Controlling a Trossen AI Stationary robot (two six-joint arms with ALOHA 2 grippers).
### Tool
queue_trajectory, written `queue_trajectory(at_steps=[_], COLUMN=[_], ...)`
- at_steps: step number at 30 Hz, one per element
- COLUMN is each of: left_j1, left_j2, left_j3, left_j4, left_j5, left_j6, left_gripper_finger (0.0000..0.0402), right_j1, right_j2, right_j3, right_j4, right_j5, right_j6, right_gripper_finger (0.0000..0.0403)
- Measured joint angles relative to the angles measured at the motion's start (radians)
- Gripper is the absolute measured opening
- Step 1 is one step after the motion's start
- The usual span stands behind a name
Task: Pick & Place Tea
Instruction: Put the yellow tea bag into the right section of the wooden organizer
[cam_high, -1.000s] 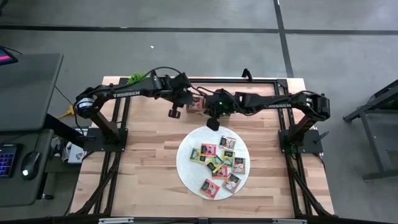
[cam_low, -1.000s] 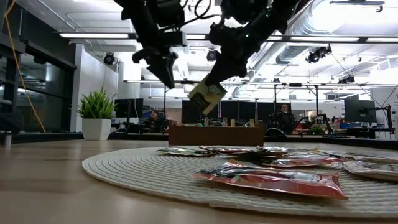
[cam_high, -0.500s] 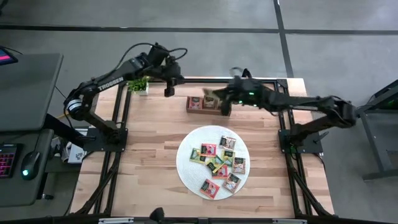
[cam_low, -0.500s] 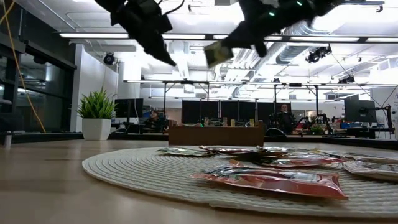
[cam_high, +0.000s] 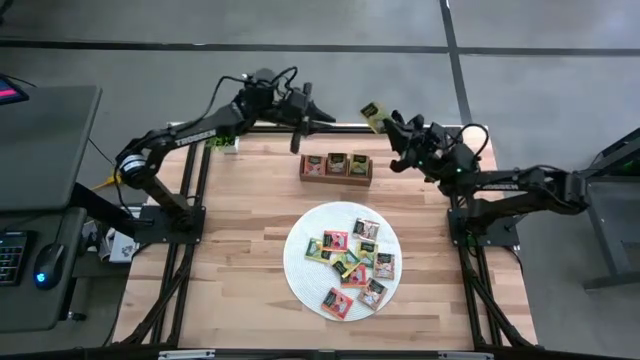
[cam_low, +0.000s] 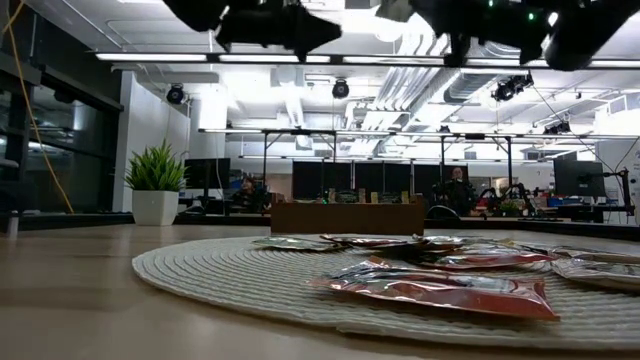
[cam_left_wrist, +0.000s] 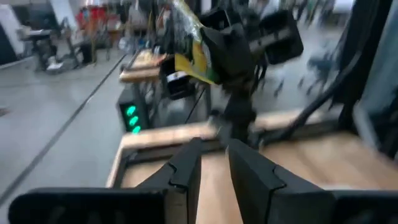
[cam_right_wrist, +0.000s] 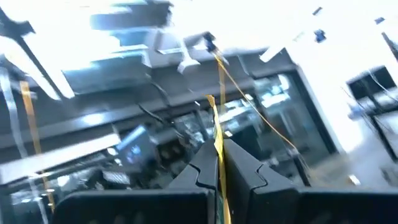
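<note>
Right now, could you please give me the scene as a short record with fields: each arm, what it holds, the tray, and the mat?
left gripper: raised above the table's far edge, jaws slightly apart, holding nothing
right gripper: raised beyond the table's far edge, jaws shut on a yellow tea packet
wooden tray: at the far side of the table, a packet in each of three compartments
round white mat: near the middle of the table, loose tea packets scattered on it
potted plant: far left corner of the table
</note>
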Motion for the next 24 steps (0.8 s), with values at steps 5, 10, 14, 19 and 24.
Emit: queue_trajectory(at_steps=[5, 10, 14, 19, 24], left_j1=[-0.028, -0.049, -0.065, -0.088, -0.113], left_j2=[0.057, 0.104, 0.103, 0.104, 0.104], left_j3=[0.001, 0.001, 0.0, 0.0, 0.0], left_j4=[0.375, 0.6, 0.648, 0.659, 0.66], left_j5=[0.015, -0.024, -0.036, -0.058, -0.057], left_j6=[-0.28, -0.485, -0.536, -0.539, -0.551], left_gripper_finger=[0.0079, 0.0079, 0.0079, 0.0083, 0.0122], right_j1=[-0.013, -0.015, -0.017, -0.017, -0.017], right_j2=[0.001, 0.002, 0.002, 0.002, 0.003], right_j3=[0.086, 0.166, 0.21, 0.232, 0.232], right_j4=[-0.027, -0.087, -0.156, -0.182, -0.183], right_j5=[-0.109, -0.193, -0.23, -0.24, -0.244], right_j6=[-0.012, -0.043, -0.061, -0.075, -0.074], right_gripper_finger=[0.0003, 0.0003, 0.0003, 0.0003, 0.0003])
